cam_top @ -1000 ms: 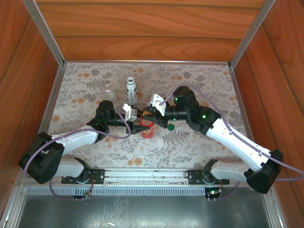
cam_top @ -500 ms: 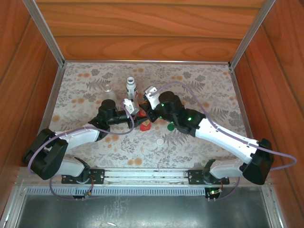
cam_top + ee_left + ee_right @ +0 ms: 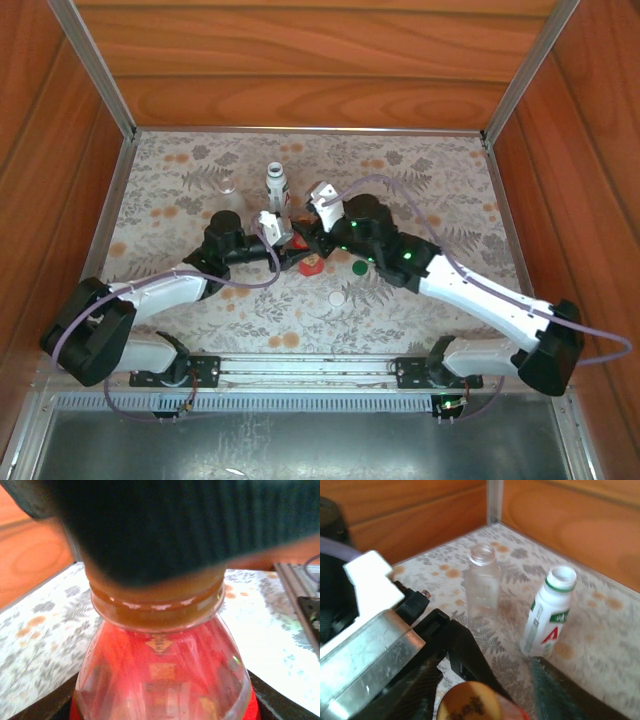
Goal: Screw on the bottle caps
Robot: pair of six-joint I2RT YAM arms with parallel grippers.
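Flowery cloth [image 3: 180, 230] lies under everything, wooden walls [image 3: 300, 70] around. Mid-frame from above, the left gripper [image 3: 162, 704] pinches the red bottle [image 3: 165, 670] — see-through, brown cap [image 3: 469, 702] on its neck. The right gripper [image 3: 482, 692] stands spread either side of that cap. Right wrist view: clear bottle [image 3: 482, 587] and white bottle [image 3: 547, 615] upright, tops open. Top view — green cap [image 3: 358, 267] and white cap [image 3: 337, 298] lie on the cloth, lower right of the red bottle.
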